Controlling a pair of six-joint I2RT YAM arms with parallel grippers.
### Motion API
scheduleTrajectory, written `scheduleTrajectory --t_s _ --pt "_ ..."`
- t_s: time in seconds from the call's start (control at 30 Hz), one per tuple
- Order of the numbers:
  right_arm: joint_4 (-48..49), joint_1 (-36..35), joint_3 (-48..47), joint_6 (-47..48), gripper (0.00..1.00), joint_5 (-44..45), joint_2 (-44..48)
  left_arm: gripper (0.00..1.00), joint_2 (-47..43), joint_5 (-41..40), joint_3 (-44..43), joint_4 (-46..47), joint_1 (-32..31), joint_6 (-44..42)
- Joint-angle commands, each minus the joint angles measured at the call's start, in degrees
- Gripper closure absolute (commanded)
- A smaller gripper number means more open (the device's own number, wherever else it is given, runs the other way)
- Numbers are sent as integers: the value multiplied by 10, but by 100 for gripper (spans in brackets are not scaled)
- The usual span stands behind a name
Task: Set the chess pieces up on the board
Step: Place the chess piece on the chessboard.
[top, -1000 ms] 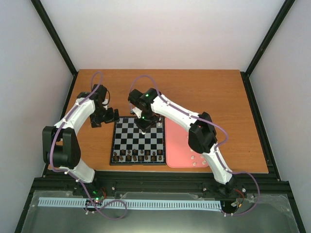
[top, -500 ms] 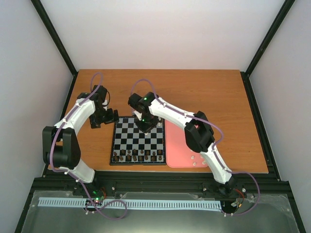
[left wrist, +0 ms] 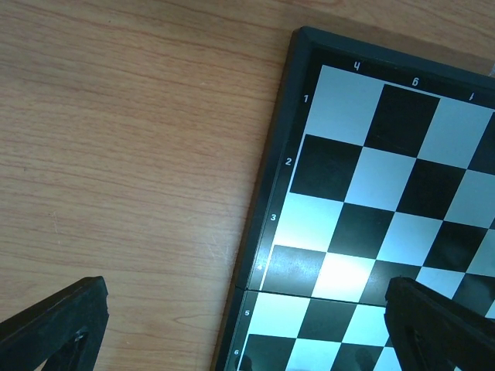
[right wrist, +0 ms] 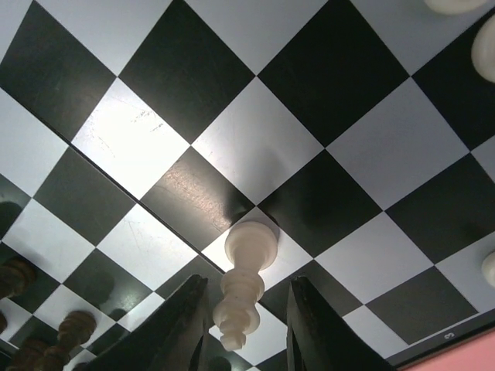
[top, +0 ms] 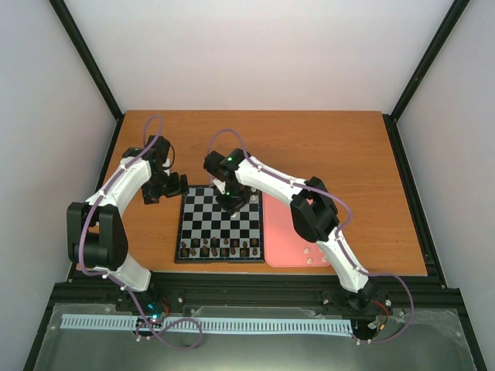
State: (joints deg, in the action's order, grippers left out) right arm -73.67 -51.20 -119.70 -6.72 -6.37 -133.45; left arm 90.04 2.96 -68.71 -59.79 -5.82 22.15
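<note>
The board [top: 219, 220] lies between my arms on the wooden table. My right gripper [top: 232, 202] hangs over its far half, open. In the right wrist view a cream chess piece [right wrist: 246, 286] stands upright on a pale square between the right gripper's [right wrist: 247, 284] fingers, with a gap on each side. More cream pieces [right wrist: 483, 46] show at that view's right edge. My left gripper [top: 176, 185] hovers by the board's far left corner. In the left wrist view it [left wrist: 247, 328] is wide open over the board's edge [left wrist: 267, 201], holding nothing.
A row of dark brown pieces [top: 220, 249] fills the board's near edge; some [right wrist: 15, 274] show in the right wrist view. A pink tray [top: 282, 224] lies right of the board with a few cream pieces [top: 313, 255] at its near end.
My right gripper's jaws have spread apart, letting go of the cream piece, which now stands on the board. The right arm moved down slightly. The left arm has not moved.
</note>
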Motion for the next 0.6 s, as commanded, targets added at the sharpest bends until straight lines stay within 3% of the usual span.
scheduleTrajectory --t_s 0.0,0.2,0.33,0.4,0.57 --pt "-1 -3 -2 7 69 -7 23 0 -15 -3 -13 -7 3 2" --pt "-7 -2 -12 6 59 -6 77 0 -23 1 -29 -23 4 -12" --pt "-2 12 -11 -7 42 -2 141 0 -45 24 -37 -24 4 -20" --pt "-3 32 -2 -9 38 -8 170 0 -52 42 -51 -31 0 -23" --pt "26 102 91 -7 33 10 250 2 -67 55 -100 -36 -107 -49"
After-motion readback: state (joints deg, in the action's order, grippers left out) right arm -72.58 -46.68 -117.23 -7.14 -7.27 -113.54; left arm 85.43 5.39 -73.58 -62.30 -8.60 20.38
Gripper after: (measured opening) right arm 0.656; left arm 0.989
